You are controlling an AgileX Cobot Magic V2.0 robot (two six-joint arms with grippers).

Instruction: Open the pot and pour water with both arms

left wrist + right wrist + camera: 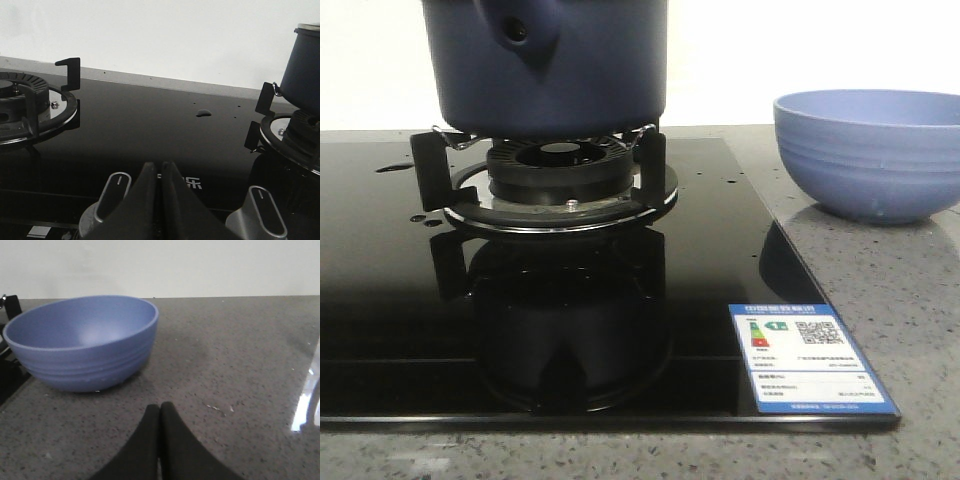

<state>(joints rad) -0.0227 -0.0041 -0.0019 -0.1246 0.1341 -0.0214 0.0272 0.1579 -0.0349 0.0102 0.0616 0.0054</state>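
Note:
The dark navy pot (545, 65) stands on the gas burner (560, 180) of the black glass hob; its handle socket with a round hole faces the camera, and its top is cut off by the frame. The pot's side also shows in the left wrist view (303, 72). My left gripper (159, 166) is shut and empty, low over the hob's front between two control knobs. My right gripper (160, 407) is shut and empty, over the grey counter, short of the light-blue ribbed bowl (82, 340). Neither gripper shows in the front view.
The light-blue bowl (875, 150) stands on the speckled counter right of the hob. A second burner (30, 105) lies at the hob's other end. Two silver knobs (112, 195) (262, 212) flank my left gripper. A blue energy label (810, 357) sits on the hob's front right corner.

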